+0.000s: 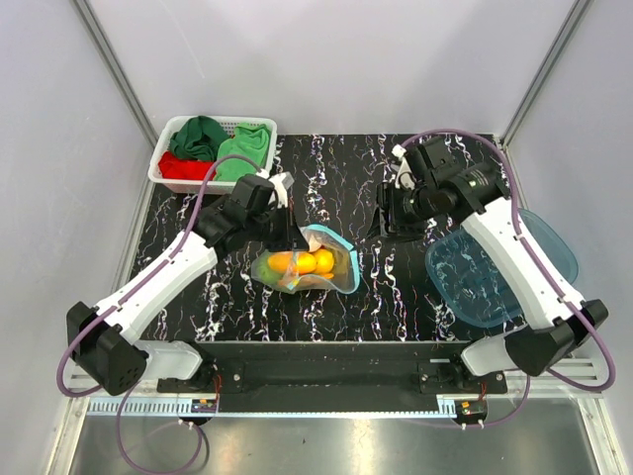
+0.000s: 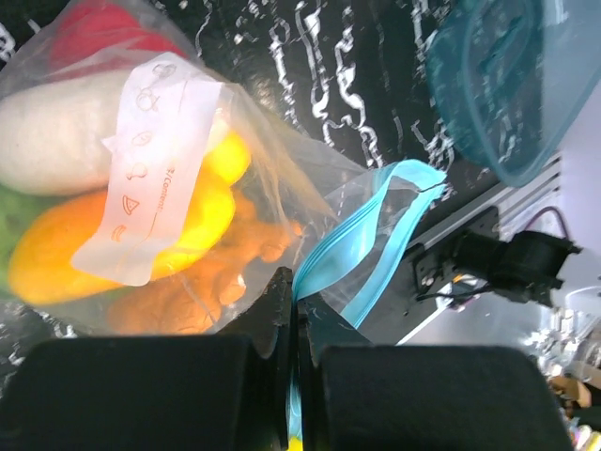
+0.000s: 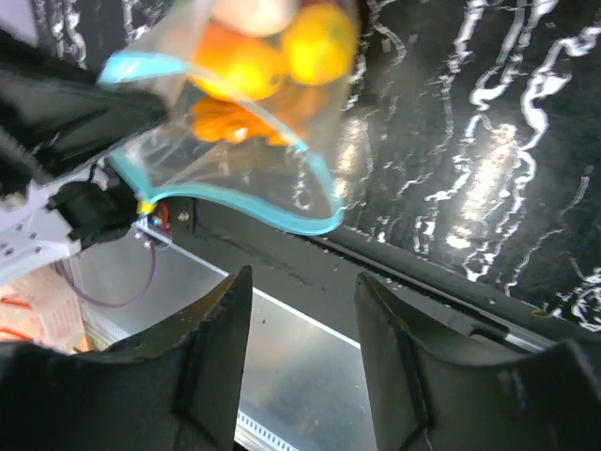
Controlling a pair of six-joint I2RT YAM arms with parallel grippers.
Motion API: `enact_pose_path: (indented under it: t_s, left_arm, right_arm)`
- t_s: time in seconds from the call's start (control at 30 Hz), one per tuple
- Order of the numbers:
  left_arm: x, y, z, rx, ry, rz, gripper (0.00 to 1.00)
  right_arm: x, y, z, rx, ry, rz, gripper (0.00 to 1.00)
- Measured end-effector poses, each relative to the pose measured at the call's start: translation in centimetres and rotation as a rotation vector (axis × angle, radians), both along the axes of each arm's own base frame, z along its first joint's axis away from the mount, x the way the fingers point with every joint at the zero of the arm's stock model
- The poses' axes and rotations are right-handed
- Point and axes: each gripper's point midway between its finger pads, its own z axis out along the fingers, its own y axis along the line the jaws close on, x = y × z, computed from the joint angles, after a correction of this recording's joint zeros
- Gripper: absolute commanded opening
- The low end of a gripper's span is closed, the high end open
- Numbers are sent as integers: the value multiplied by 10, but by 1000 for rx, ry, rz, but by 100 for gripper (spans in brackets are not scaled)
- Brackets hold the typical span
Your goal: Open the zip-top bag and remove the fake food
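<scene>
While the left gripper [image 2: 296,293] is clamped on the blue strip of the zip-top bag [image 1: 341,259], left of the teal tub [image 1: 495,282], the right gripper [image 3: 302,278] stands open, empty. The fake food [image 1: 297,263] is inside. Risk: the thin strip, pinched on one lip only, slips free.

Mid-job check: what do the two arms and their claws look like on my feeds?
The left arm and right arm match: white shell links between black joint housings, each trailed by a looping purple cable. The left claw and right claw have tapered, matte black fingers. No markings are visible.
</scene>
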Motion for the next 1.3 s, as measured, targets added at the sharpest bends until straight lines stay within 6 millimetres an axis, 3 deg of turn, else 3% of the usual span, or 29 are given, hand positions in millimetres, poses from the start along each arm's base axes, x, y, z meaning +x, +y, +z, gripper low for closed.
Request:
enact_pose_path:
  t_s: [0.17, 0.3, 0.47, 0.8, 1.1, 1.3]
  left_arm:
    - [6, -12, 13, -81, -8, 16, 0]
    - [9, -21, 18, -125, -2, 17, 0]
    - [9, -27, 16, -145, 28, 8, 0]
    - [5, -39, 9, -162, 78, -16, 0]
    - [3, -46, 11, -177, 96, -27, 0]
    - [6, -50, 16, -200, 93, -24, 0]
  right_arm:
    - [-27, 34, 15, 105, -40, 68, 60]
    - [-43, 49, -3, 165, 10, 78, 60]
    - [-30, 54, -39, 125, 65, 17, 55]
    - [7, 63, -50, 101, -11, -69, 50]
    - [18, 64, -118, -10, 75, -93, 50]
    - [20, 54, -139, -64, 63, -125, 57]
